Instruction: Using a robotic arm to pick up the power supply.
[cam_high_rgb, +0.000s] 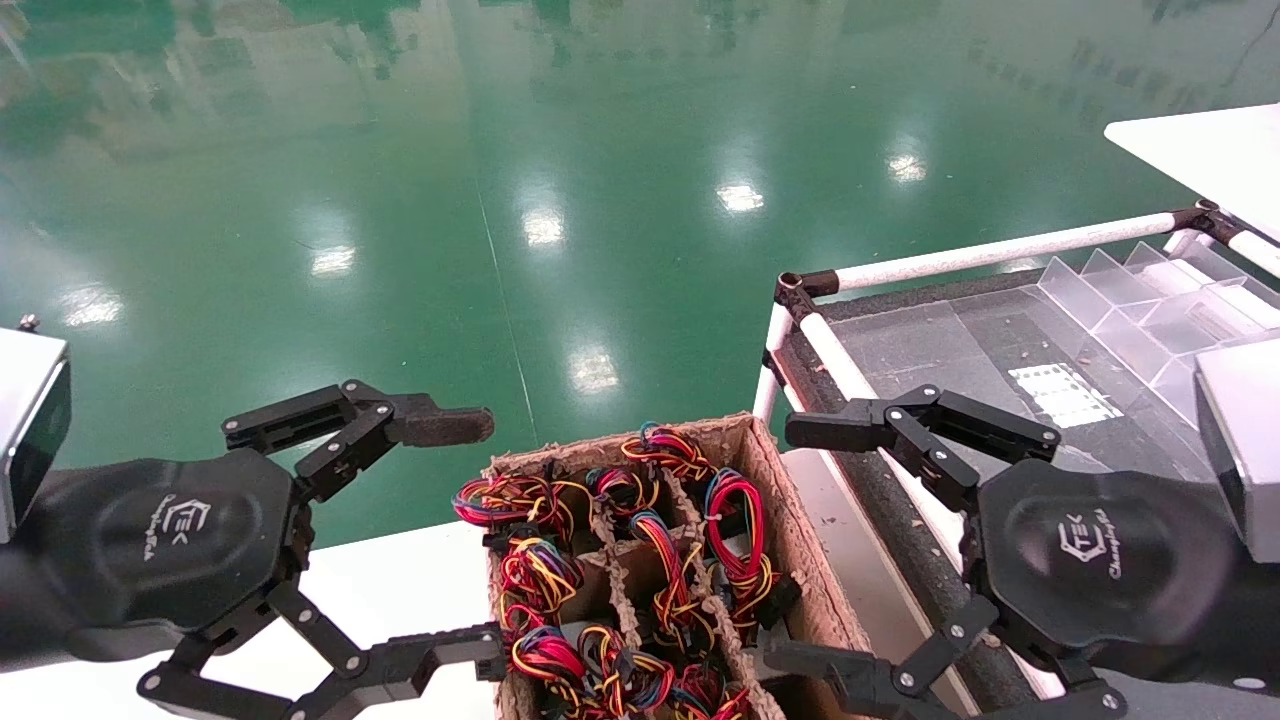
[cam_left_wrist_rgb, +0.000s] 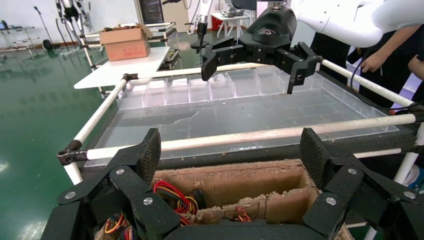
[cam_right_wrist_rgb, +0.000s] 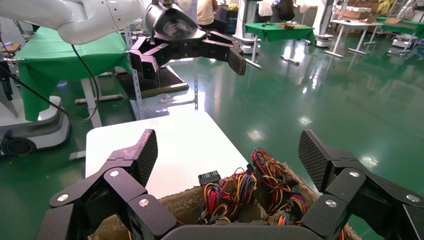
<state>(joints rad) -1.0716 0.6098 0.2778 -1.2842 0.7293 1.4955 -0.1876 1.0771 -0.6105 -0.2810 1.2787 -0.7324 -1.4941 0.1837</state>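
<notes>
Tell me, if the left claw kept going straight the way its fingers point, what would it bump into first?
Probably the cardboard box of wire bundles: the open left gripper points across at it. Depth is uncertain; it may pass just above.

Splayed right pincer (cam_right_wrist_rgb: 227, 165) above wire bundles (cam_right_wrist_rgb: 250, 192)

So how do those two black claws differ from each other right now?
The left claw hangs over the white table beside the cardboard box; the right claw hangs on the box's other side, by the rack with the clear tray. The left claw's far fingertip has a rough brownish pad; the right claw's fingertip looks plain black. Both are spread open, empty, with the same white logo.
</notes>
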